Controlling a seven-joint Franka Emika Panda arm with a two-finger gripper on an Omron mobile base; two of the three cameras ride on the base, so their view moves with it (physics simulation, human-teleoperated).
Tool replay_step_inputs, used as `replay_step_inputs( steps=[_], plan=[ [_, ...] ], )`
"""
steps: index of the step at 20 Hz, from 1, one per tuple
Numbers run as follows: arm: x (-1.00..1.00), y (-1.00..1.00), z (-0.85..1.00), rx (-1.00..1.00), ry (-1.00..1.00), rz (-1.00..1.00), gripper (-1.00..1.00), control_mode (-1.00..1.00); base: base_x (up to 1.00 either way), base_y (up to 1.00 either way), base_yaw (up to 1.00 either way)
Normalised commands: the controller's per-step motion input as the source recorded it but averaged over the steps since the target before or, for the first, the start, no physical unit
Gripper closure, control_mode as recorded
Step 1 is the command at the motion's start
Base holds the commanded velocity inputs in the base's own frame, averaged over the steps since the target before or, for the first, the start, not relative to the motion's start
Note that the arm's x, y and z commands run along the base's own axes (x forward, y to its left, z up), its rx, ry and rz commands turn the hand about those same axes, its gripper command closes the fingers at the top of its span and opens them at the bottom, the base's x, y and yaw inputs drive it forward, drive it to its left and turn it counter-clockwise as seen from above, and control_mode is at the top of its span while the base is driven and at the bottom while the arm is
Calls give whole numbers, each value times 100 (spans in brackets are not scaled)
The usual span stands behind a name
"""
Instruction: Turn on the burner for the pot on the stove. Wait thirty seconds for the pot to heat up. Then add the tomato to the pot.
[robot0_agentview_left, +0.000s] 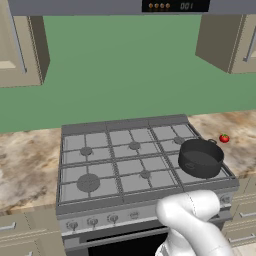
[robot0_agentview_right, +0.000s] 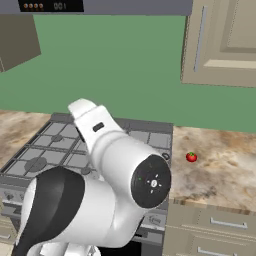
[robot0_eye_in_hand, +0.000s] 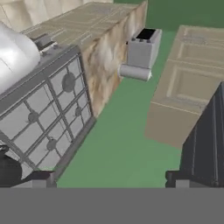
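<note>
The grey stove (robot0_agentview_left: 120, 199) has dark grid grates and a row of small round knobs (robot0_agentview_left: 93, 220) along its front. On its front right burner sits the dark round pot (robot0_agentview_left: 201, 157). The small red tomato (robot0_agentview_left: 224, 138) lies on the marble counter just right of the stove, behind the pot, and also appears as the tomato (robot0_agentview_right: 191, 157). The rolled hand view looks over the stove (robot0_eye_in_hand: 48, 113), with the pot's edge (robot0_eye_in_hand: 6, 169) at the lower left. My gripper (robot0_eye_in_hand: 109, 179) is open with its dark fingertips (robot0_eye_in_hand: 41, 177) wide apart and nothing between them.
Marble counter (robot0_agentview_left: 25, 165) flanks the stove on both sides. Beige wall cabinets (robot0_agentview_left: 22, 45) hang left and right, and a hood with a lit display (robot0_agentview_left: 175, 6) sits overhead. Drawers (robot0_agentview_left: 245, 212) lie below the right counter. A grey boxy appliance (robot0_eye_in_hand: 142, 54) stands on the counter.
</note>
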Motion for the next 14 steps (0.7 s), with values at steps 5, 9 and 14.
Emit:
replay_step_inputs(
  steps=[5, 9, 14],
  plan=[
    [1, 64, -18, -1, 33, -58, -100, -100, 0, 0, 0],
    [19, 32, -2, 11, 32, -68, -100, -100, 0, 0, 0],
    [15, 3, 0, 30, 35, -68, -100, -100, 0, 0, 0]
  ],
)
